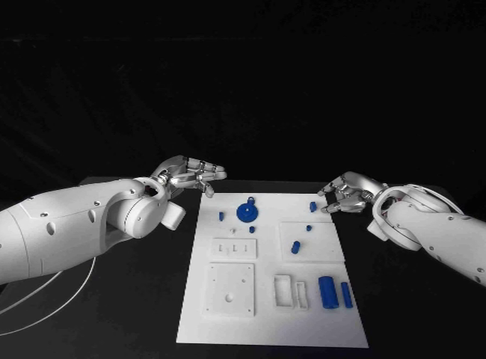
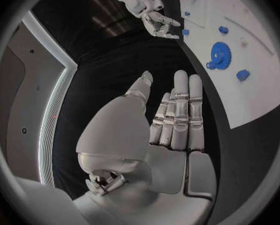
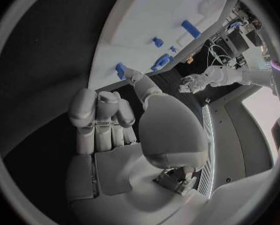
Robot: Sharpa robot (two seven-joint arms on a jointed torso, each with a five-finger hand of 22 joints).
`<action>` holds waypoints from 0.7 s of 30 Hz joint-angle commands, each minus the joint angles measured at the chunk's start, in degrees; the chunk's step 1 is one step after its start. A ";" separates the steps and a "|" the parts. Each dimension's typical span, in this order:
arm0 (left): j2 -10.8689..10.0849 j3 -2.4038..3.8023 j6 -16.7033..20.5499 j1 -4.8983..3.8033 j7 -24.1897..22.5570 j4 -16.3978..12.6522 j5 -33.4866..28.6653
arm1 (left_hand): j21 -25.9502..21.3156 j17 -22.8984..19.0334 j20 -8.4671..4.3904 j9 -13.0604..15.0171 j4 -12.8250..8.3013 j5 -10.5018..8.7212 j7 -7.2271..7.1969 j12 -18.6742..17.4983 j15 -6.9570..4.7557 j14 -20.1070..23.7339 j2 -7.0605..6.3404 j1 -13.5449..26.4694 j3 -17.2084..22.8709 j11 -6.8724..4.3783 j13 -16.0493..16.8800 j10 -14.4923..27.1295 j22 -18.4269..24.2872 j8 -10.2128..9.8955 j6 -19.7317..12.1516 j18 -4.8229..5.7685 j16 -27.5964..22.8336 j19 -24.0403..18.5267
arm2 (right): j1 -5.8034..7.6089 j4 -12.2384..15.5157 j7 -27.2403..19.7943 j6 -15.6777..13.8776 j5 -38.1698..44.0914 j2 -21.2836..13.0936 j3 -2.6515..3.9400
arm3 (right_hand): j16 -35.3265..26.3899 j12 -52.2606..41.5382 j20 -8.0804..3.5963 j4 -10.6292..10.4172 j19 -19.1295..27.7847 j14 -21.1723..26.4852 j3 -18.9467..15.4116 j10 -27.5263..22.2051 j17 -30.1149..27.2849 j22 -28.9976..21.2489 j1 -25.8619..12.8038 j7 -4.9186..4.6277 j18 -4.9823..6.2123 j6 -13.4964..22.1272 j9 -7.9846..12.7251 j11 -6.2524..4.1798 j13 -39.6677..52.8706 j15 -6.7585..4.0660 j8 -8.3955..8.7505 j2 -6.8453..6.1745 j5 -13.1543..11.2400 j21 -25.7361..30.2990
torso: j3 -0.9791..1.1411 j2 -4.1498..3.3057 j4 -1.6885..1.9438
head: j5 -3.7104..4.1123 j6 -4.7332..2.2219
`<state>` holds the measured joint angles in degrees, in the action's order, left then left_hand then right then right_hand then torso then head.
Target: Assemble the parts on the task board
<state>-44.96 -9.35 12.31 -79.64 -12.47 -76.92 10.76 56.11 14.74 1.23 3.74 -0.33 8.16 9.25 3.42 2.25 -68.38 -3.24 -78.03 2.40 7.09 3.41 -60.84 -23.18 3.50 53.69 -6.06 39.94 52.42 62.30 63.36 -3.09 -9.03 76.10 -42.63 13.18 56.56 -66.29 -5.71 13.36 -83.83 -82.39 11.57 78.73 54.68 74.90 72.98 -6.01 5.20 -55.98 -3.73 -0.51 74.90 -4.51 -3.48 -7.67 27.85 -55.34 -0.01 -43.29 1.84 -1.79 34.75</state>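
A black table (image 1: 114, 329) spreads under a dark backdrop.

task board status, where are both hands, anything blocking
Left hand open, off the task board far-left corner. Right hand empty, fingers curled, at far-right edge. Blue gear and parts untouched. Nothing in the way.

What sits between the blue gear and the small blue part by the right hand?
Nothing: head view shows bare white task board between the round blue gear and small blue part.
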 commanded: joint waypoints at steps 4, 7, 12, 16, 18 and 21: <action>0.12 0.04 -0.26 0.03 -0.70 -0.03 0.00 | 0.24 0.01 0.06 0.02 -0.36 0.31 -0.02 0.13 -0.02 -0.02 0.42 0.19 0.10 0.01 0.06 0.01 0.05 0.21 0.18 -0.63 -0.17 0.02 | -0.51 -1.17 -1.75 1.23 -0.43 1.07 0.01 | 0.29 -0.18 -0.12 0.02 -3.77 -0.03 0.45 0.22 0.18 6.73 -0.38 -0.02 -0.69 -0.37 0.04 0.05 1.96 -0.13 -0.14 0.82 -0.55 0.04 | 0.14 -0.15 0.12 | 0.02 0.02; 0.17 0.04 -0.26 0.03 -0.69 -0.07 0.04 | 0.26 0.02 0.07 0.02 -0.36 0.30 -0.02 0.13 -0.01 -0.01 0.38 0.19 0.11 0.04 0.06 0.15 0.05 0.22 0.18 -0.63 -0.19 0.01 | -0.65 -1.89 -1.83 1.12 -0.59 1.63 0.01 | 0.33 -0.23 -0.12 0.03 -3.78 -0.04 0.55 0.25 0.24 6.74 -0.44 0.01 -0.70 -0.57 0.05 0.05 1.99 -0.14 -0.12 0.89 -0.67 -0.02 | 0.09 -0.18 0.20 | 0.11 0.01; 0.18 0.04 -0.26 0.03 -0.63 -0.16 0.10 | 0.28 0.03 0.08 0.03 -0.35 0.29 -0.02 0.13 0.00 -0.02 0.34 0.16 0.14 0.06 0.06 0.24 0.05 0.22 0.18 -0.65 -0.19 0.01 | -0.81 -2.88 -1.76 1.14 -0.69 2.37 0.00 | 0.38 -0.31 -0.13 0.15 -3.78 -0.06 0.85 0.29 0.34 6.74 -0.48 0.01 -0.70 -0.86 0.04 0.11 2.03 -0.14 -0.12 0.97 -0.71 -0.03 | 0.16 -0.26 0.27 | 0.15 0.01; 0.12 0.05 -0.24 0.03 -0.59 -0.25 0.14 | 0.29 0.03 0.08 0.03 -0.34 0.28 -0.01 0.13 0.00 -0.03 0.32 0.15 0.16 0.07 0.06 0.30 0.05 0.23 0.18 -0.65 -0.19 0.01 | -0.93 -3.46 -1.79 0.60 -0.98 2.77 0.00 | 0.42 -0.50 -0.11 0.06 -3.80 -0.08 1.55 0.40 0.48 6.76 -0.89 0.01 -0.69 -1.47 0.06 0.16 2.13 -0.13 -0.10 1.11 -0.91 -0.13 | 0.18 -0.24 0.20 | 0.05 0.13; 0.11 0.05 -0.27 0.03 -0.56 -0.28 0.15 | 0.29 0.03 0.08 0.03 -0.34 0.28 -0.01 0.13 0.00 -0.03 0.32 0.15 0.16 0.07 0.06 0.30 0.05 0.23 0.18 -0.65 -0.19 0.01 | -0.96 -3.72 -1.81 0.35 -1.26 2.92 0.00 | 0.49 -0.60 -0.11 -0.01 -3.83 -0.12 1.73 0.46 0.54 6.80 -1.00 -0.01 -0.70 -1.67 0.07 0.19 2.18 -0.12 -0.06 1.17 -0.95 -0.28 | 0.17 -0.24 0.20 | 0.04 0.14; 0.11 0.06 -0.31 0.03 -0.50 -0.32 0.18 | 0.29 0.03 0.08 0.03 -0.34 0.28 -0.01 0.13 0.00 -0.03 0.32 0.15 0.16 0.07 0.06 0.30 0.05 0.23 0.18 -0.65 -0.19 0.01 | -0.98 -4.16 -1.87 -0.06 -1.68 3.17 0.00 | 0.53 -0.77 -0.09 -0.23 -3.82 -0.12 2.49 0.53 0.65 6.79 -1.34 0.00 -0.67 -2.38 0.07 0.22 2.27 -0.10 -0.06 1.29 -1.19 -0.35 | 0.14 -0.17 0.20 | 0.00 0.15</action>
<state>-44.94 -9.35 12.31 -79.59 -12.43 -77.05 10.82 56.11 14.74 1.23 3.74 -0.45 8.16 9.25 3.42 2.25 -68.38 -3.24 -78.03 2.53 7.06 3.40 -60.80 -23.18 3.49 53.68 -5.77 39.94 52.42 61.36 59.36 -4.19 -8.87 75.19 -39.59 13.16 56.76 -66.68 -5.72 13.04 -83.83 -82.39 13.80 78.94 55.28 74.90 71.85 -5.99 5.21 -58.08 -3.73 -0.30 74.91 -4.51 -3.48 -6.54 26.85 -55.34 0.14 -43.52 2.04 -1.74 34.89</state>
